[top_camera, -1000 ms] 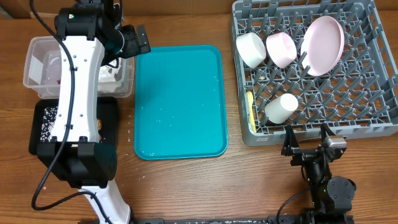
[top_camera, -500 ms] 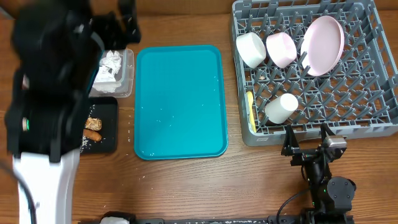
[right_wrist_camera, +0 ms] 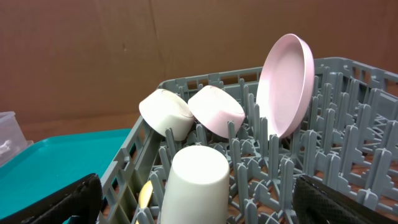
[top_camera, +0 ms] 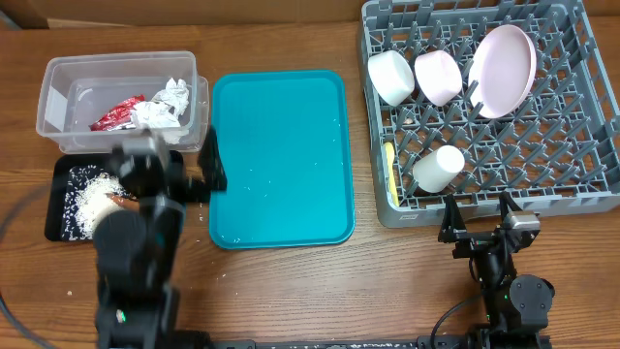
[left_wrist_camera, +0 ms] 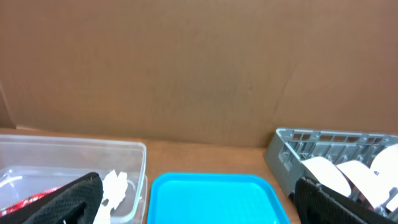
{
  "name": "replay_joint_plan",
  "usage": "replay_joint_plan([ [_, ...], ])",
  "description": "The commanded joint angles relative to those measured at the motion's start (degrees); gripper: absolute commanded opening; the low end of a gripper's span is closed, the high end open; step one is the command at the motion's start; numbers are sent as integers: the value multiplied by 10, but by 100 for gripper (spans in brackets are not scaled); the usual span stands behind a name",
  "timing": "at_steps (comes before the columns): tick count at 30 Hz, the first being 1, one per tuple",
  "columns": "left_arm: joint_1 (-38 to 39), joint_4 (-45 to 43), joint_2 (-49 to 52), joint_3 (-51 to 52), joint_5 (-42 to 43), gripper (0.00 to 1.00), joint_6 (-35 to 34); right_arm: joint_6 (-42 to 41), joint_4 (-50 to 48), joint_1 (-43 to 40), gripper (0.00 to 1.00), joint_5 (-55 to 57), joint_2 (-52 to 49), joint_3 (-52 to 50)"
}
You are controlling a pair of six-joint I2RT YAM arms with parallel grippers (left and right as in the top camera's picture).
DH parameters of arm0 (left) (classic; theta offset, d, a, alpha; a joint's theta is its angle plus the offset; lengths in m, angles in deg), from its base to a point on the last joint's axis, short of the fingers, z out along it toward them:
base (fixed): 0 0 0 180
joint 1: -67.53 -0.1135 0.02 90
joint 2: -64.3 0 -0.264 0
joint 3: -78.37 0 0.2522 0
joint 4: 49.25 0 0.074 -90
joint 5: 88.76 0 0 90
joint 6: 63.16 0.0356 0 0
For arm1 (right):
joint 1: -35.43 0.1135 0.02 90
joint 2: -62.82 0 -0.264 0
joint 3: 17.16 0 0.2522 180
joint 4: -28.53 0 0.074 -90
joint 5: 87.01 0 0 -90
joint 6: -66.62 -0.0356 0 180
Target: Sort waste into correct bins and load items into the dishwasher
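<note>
The job looks almost done. The red wrapper (top_camera: 114, 114) and white napkin (top_camera: 167, 100) lie in the clear tub (top_camera: 58, 73). The rice (top_camera: 92, 199) is in the black tray (top_camera: 56, 228). The plate (top_camera: 504, 68), white bowl (top_camera: 390, 76), pink bowl (top_camera: 438, 76), cup (top_camera: 438, 167) and spoon (top_camera: 390, 170) sit in the grey rack (top_camera: 581, 145). I think only tiny white bits on the teal tray (top_camera: 281, 126) are left. The left gripper (left_wrist_camera: 199, 208) and right gripper (top_camera: 477, 225) are wide open, holding nothing.

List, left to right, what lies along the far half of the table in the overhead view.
clear tub → teal tray → grey rack, holding in turn the white bowl → pink bowl → pink plate.
</note>
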Motion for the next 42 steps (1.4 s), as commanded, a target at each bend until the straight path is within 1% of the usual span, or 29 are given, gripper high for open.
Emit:
replay_joint_plan([
  [1, -3, -29, -91, 101, 2, 100, 11, -2, -2, 3, 100, -3, 7, -6],
  [5, -3, -42, -183, 188, -14, 100, 11, -2, -2, 3, 100, -3, 7, -6],
  [12, -11, -43, -308, 275, -39, 100, 11, -2, -2, 3, 100, -3, 7, -6],
  [16, -35, -43, -360, 320, -32, 100, -9, -2, -2, 3, 100, -3, 7, -6],
  [20, -53, -44, -360, 349, -14, 100, -22, -2, -2, 3, 100, -3, 7, -6],
  [25, -56, 34, -360, 348, -14, 100, -17, -2, -2, 3, 100, -3, 7, -6],
  [42, -56, 32, -359, 348, -13, 100, -15, -2, -2, 3, 100, -3, 7, -6],
])
